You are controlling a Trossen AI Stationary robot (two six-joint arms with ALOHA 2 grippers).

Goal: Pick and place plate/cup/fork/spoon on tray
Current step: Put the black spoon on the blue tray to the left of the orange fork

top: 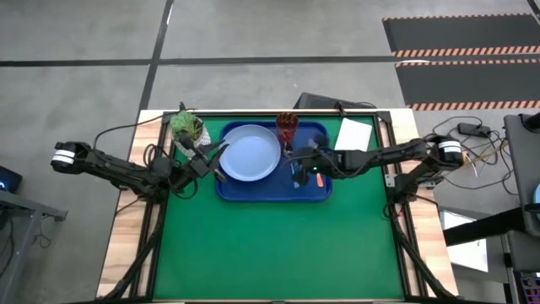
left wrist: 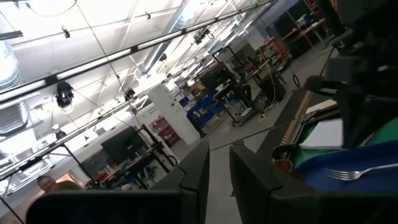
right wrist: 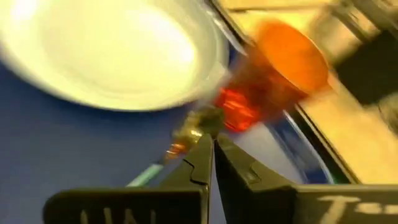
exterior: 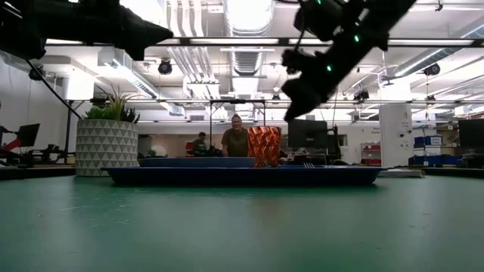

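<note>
Left gripper (top: 207,160) at tray (top: 316,192) edge, jaws nearly together, empty. Plate (top: 250,153), cup (top: 287,128), fork (left wrist: 348,172) already on tray. Right gripper (top: 297,165) above tray, jaws together. Likely finishing; next probably retreat.

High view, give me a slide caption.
Plate and cup sit on the tray; both arms reach in.

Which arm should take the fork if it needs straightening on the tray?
Right. The right gripper hangs over the right half of the tray, beside the fork. The left gripper sits at the tray's left edge, with the plate between it and the fork.
</note>
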